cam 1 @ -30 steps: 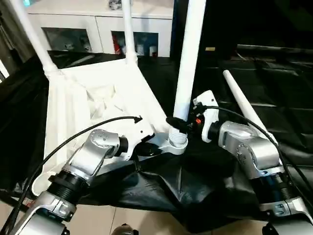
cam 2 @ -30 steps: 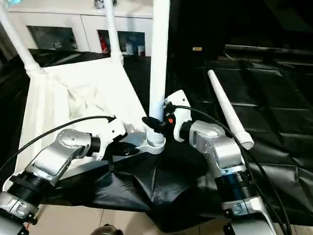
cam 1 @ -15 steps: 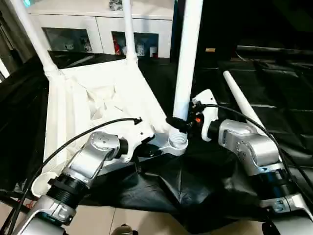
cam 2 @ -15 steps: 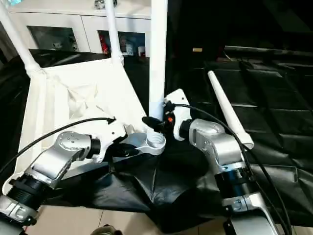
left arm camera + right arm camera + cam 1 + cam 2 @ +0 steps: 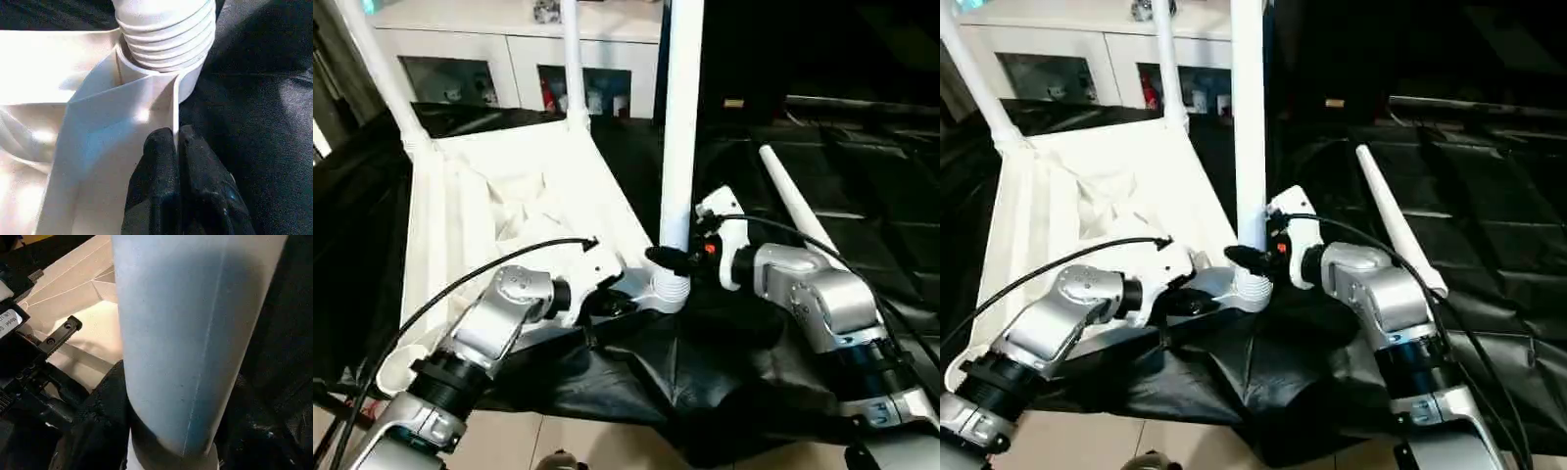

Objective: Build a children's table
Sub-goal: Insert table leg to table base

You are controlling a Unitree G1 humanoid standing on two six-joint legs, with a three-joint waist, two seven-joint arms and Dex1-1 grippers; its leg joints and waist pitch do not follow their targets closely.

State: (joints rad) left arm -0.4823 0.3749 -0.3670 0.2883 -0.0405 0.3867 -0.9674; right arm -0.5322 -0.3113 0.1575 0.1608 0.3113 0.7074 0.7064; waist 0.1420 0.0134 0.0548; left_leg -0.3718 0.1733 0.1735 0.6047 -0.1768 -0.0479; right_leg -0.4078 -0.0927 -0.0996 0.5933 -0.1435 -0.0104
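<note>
The tabletop (image 5: 509, 211) lies upside down on the black cloth. Our left gripper (image 5: 177, 147) pinches its rim so it stays put while our right gripper (image 5: 668, 258) hugs the leg (image 5: 680, 117), standing in the corner socket (image 5: 668, 292).

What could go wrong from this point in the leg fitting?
1. The third leg shows exposed thread rings above the corner socket, so it may not be fully seated and could bind or lean.
2. The left gripper pinches only a thin rib of the tabletop; it may slip.
3. The loose leg on the black cloth could roll.
</note>
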